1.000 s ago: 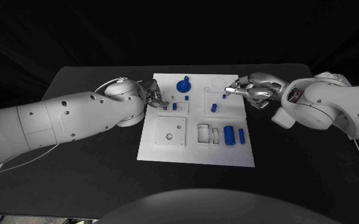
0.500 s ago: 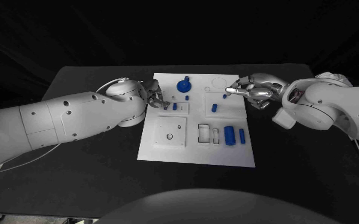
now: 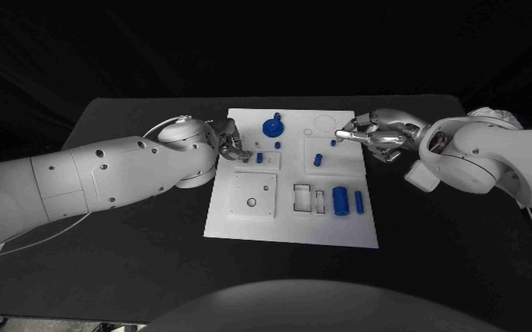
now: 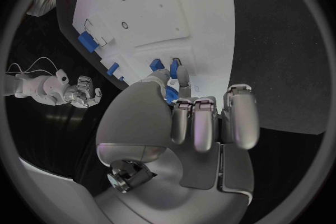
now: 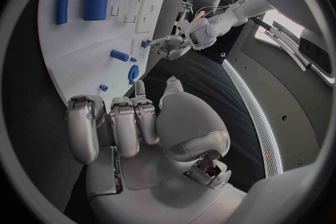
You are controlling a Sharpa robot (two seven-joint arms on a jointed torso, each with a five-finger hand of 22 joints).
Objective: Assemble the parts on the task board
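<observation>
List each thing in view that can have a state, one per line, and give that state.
Left hand: at the board's left edge, fingertips by a small blue part; a grip cannot be told.
Right hand: at the board's right edge, fingers curled; a hold cannot be told.
Large blue cylinder: lying flat on the board.
Task board: flat on the table.

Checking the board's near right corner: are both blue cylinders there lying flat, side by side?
Yes, the thick blue cylinder and the thin blue cylinder lie flat, side by side.
</observation>
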